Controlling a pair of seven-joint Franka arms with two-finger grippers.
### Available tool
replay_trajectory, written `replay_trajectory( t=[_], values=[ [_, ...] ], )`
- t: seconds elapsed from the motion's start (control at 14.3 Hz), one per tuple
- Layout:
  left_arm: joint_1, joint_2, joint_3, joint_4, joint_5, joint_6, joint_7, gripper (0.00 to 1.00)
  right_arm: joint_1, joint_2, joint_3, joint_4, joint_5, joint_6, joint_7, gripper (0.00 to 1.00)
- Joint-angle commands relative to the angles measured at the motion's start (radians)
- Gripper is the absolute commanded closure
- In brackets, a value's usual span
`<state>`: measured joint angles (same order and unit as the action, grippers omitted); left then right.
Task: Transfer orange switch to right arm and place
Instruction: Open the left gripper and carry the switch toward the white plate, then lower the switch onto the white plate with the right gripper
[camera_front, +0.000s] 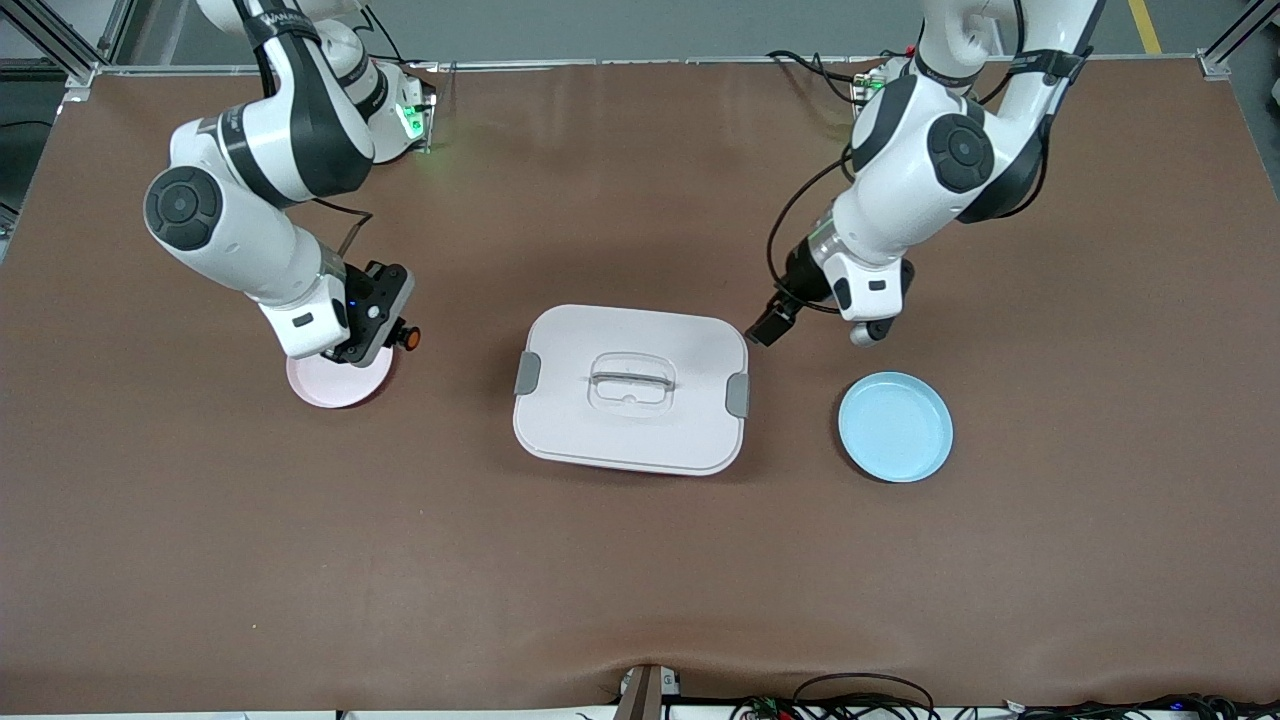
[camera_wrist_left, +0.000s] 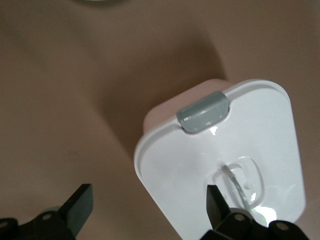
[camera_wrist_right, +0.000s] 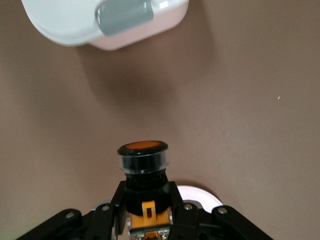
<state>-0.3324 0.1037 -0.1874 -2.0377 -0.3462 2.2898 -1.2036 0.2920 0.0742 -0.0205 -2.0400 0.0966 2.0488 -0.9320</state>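
At the left of the front frame, the right arm's black two-finger claw hangs over the rim of a small round pale pink plate, which lies on the brown surface toward the right arm's end. Its fingers are closed tight on the orange switch, a tiny black cylinder with a round orange cap; in the right wrist view the switch sits at lower centre, pinched by its orange-brown body between the two fingers, cap pointing away from the claw, with a sliver of the pink plate showing just under the fingers. At the centre of the front frame lies a white rounded-rectangle plastic box with grey side clips and a moulded clear handle in its lid; one clipped end of it fills the upper left of the right wrist view. To the right of centre, the left arm's black claw hovers over bare surface just beside the box. In the left wrist view its fingers stand wide apart with nothing between them, the box below. At lower right of the front frame lies a round light blue plate, nearer the camera than the left claw.
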Motion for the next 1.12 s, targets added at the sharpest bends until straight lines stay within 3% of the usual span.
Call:
replay_trajectory(
  t=[0.0, 0.35, 0.7, 1.05],
  values=[
    [0.061, -0.055, -0.001, -0.056, 0.024, -0.004, 0.235, 0.00, -0.020, -0.089, 0.016, -0.153, -0.051, 0.086, -0.036, 1.00],
    [0.157, -0.088, -0.001, -0.107, 0.159, -0.015, 0.519, 0.00, -0.120, -0.122, 0.016, -0.311, -0.051, 0.249, -0.214, 1.00],
    [0.260, -0.101, -0.004, -0.113, 0.282, -0.118, 0.738, 0.00, -0.191, -0.111, 0.016, -0.492, -0.049, 0.520, -0.359, 1.00],
    [0.366, -0.101, -0.003, -0.082, 0.283, -0.118, 1.060, 0.00, -0.263, -0.009, 0.017, -0.568, -0.049, 0.755, -0.476, 1.00]
  ],
)
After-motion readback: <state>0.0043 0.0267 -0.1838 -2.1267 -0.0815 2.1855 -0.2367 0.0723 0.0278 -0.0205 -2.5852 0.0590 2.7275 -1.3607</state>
